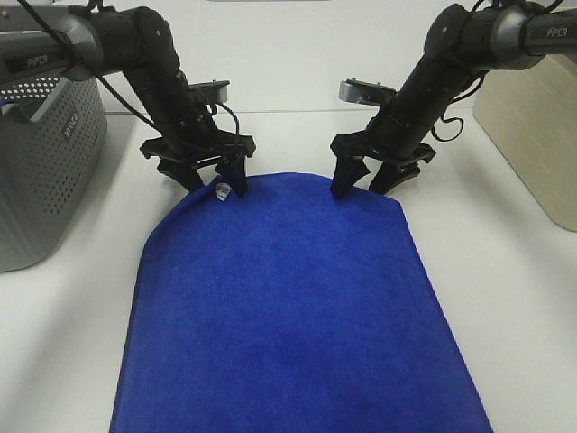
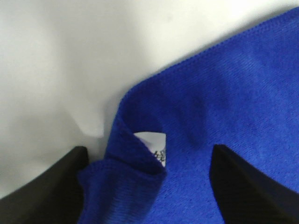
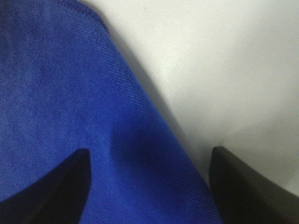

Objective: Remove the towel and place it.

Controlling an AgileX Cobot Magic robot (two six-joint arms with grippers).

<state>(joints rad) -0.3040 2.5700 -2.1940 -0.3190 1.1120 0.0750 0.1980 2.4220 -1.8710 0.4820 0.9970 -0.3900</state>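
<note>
The towel (image 1: 297, 307) lies spread on the table (image 1: 505, 298) toward its near edge, left gripper (image 1: 214, 183) and right gripper (image 1: 362, 188) wide open, empty, astride its far corners; both are starting to close, so next they must grip the corners and lift the towel.

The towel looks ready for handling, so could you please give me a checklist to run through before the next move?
1. Towel spread flat on the table: not ok at the corner with the white tag, which is folded over.
2. Left gripper open: ok, it straddles that tagged corner.
3. Right gripper open: ok, the cloth's edge lies between its fingers.
4. Cloth out of the grey perforated basket: ok.
5. Near edge free: cannot tell, it runs out of the picture.
</note>
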